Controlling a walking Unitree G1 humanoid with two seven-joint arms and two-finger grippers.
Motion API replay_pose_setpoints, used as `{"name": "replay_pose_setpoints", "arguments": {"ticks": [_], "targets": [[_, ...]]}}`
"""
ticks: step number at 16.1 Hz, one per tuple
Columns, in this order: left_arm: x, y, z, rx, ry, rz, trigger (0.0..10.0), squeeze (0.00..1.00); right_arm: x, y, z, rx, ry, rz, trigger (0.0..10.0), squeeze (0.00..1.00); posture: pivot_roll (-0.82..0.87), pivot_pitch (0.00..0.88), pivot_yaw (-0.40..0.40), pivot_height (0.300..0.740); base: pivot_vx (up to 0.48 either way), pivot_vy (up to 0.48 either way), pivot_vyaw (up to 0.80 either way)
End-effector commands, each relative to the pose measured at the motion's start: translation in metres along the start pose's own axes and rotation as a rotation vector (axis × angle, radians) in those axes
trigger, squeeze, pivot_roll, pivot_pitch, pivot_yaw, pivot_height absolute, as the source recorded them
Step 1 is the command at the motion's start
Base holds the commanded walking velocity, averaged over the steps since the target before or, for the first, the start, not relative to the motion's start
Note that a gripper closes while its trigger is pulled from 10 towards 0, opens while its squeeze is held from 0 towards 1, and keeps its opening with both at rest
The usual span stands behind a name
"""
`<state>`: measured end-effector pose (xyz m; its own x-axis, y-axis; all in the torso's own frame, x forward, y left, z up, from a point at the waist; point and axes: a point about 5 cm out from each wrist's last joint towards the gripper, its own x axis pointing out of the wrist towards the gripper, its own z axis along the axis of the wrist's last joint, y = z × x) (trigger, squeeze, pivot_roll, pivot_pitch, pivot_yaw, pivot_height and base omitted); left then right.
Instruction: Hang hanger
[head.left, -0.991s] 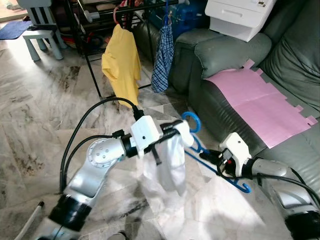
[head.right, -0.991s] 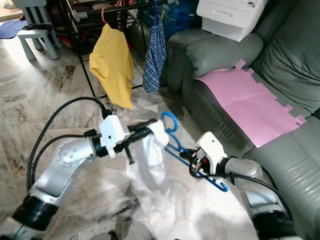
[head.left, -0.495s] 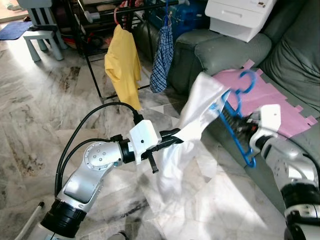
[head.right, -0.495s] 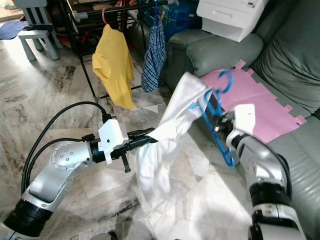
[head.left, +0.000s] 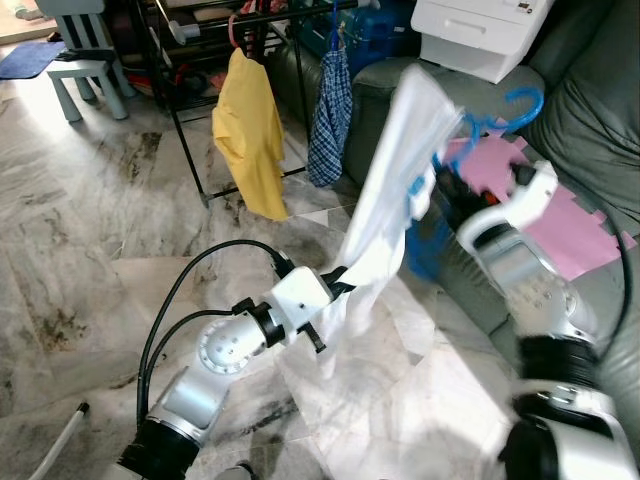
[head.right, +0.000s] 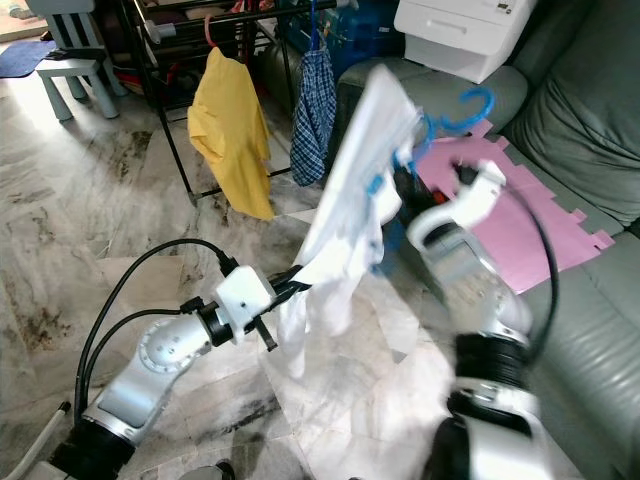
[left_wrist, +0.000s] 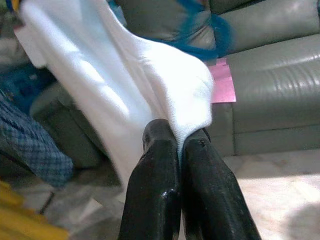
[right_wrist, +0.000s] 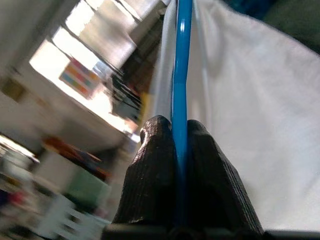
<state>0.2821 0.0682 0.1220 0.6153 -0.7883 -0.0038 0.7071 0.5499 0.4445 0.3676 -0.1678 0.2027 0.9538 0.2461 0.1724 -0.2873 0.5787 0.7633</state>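
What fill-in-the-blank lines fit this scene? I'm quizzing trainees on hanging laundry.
1. The right gripper is shut on the ____ hanger.
2. The left gripper pinches a ____ garment.
3. On the rack hangs a ____ shirt.
4. A pink sheet lies on the ____.
Missing: blue; white; yellow; sofa

We can read no words, brands or numbers anywhere. The white box (head.left: 478, 35) up beyond the right gripper (right_wrist: 175, 150) carries a small dark mark, too small for us to make out.
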Motion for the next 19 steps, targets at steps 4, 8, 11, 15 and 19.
{"name": "replay_pose_setpoints", "arguments": {"ticks": [4,8,11,15,19], "targets": [[0.007,-0.004,0.004,0.046,-0.047,0.024,10.0,0.0,0.002,-0.006,0.001,-0.134,-0.019,-0.16,10.0,0.0,-0.04,0.111,-0.034,0.74,0.0,0.0,0.0],[0.007,-0.009,0.007,0.058,-0.07,0.022,10.0,0.0,-0.011,-0.038,0.017,-0.344,-0.032,-0.325,10.0,0.0,-0.05,0.117,-0.033,0.74,0.0,0.0,0.0],[0.007,-0.016,0.003,0.048,-0.059,-0.009,10.0,0.0,-0.014,-0.04,0.018,-0.654,-0.018,-0.333,10.0,0.0,-0.05,0.117,-0.034,0.74,0.0,0.0,0.0],[0.003,-0.039,-0.02,-0.06,0.05,-0.122,10.0,0.0,-0.004,-0.023,0.021,-0.688,-0.103,-0.252,10.0,0.0,-0.05,0.116,-0.032,0.74,0.0,0.0,0.0],[0.005,-0.041,-0.03,-0.125,0.089,-0.103,10.0,1.0,0.0,-0.004,0.005,-0.697,-0.094,-0.119,10.0,0.0,-0.05,0.118,-0.035,0.74,0.0,0.0,0.0]]}}
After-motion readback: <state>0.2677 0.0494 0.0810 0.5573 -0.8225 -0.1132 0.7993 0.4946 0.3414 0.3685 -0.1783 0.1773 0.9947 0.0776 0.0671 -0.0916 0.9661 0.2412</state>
